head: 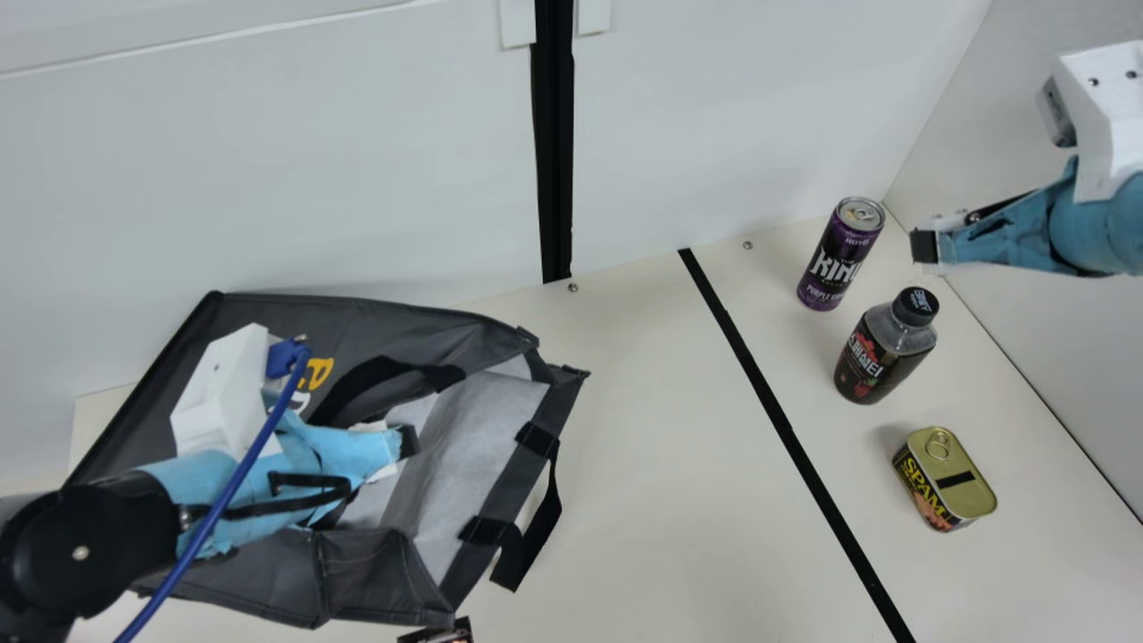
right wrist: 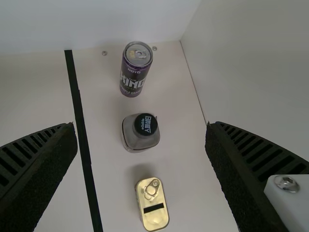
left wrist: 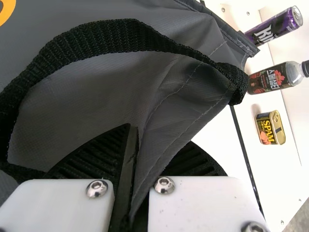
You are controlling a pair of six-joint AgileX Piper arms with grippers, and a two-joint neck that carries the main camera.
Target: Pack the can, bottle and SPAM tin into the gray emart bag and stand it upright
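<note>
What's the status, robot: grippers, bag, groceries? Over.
Left gripper clamped on gray bag. Right gripper open, empty. Can, bottle, SPAM tin outside. Bag lying down, strap loose at mouth.

Your left fingers [head: 408, 442] are drawn close together, pointing inward, with the blue-wrapped left wrist [head: 228, 482] and black joint [head: 98, 549] behind them. Your right fingers [head: 924, 246] are spread wide and also point inward; behind them sits the right wrist [head: 1094, 223], beneath its white mount [head: 1107, 116].

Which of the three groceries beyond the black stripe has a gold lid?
The SPAM tin, the low one with rounded corners; the purple can has a silver top and the bottle a black cap.
</note>
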